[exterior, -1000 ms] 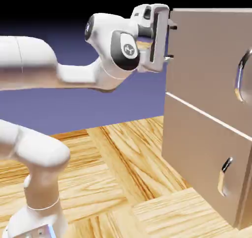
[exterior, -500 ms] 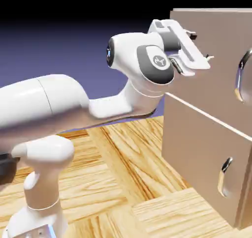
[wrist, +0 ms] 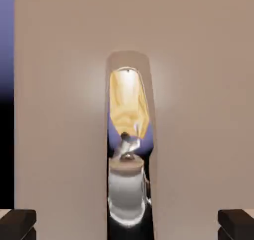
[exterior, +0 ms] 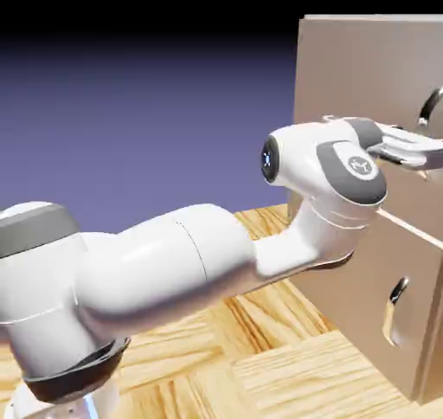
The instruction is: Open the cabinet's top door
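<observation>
While gripper point(wrist: 127, 225) is spread | top door hndl point(wrist: 127, 194) btwn 2 fingertips point(wrist: 18, 224), untouched

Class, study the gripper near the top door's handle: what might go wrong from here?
The gripper is open, its tips on either side of the handle. If it drifts sideways, one tip might knock the handle. The handle is smooth and shiny, so the fingers may slip when pulling the top door.
</observation>
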Robot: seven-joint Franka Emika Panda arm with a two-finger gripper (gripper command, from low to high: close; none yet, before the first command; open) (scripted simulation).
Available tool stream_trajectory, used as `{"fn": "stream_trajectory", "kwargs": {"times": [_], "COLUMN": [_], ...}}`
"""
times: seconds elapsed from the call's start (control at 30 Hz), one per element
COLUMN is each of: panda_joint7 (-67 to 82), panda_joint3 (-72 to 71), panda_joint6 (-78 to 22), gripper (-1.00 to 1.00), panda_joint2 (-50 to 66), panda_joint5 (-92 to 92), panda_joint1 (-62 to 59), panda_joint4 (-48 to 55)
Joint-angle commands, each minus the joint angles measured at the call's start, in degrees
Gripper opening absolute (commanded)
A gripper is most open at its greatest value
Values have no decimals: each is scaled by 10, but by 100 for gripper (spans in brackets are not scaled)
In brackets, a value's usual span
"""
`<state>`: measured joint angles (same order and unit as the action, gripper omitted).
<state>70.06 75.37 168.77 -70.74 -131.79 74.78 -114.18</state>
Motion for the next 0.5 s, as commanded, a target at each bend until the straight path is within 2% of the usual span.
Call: {"fn": "stream_trajectory", "kwargs": {"times": [0.0, 0.47], "panda_joint7": [0, -128], "panda_joint3": [0, -171], "panda_joint6": [0, -231], "gripper": [-100, -100], "panda_joint2": [0, -58], "panda_joint5": [0, -44], "panda_joint1": [0, -244], "panda_joint4": [0, -291]}}
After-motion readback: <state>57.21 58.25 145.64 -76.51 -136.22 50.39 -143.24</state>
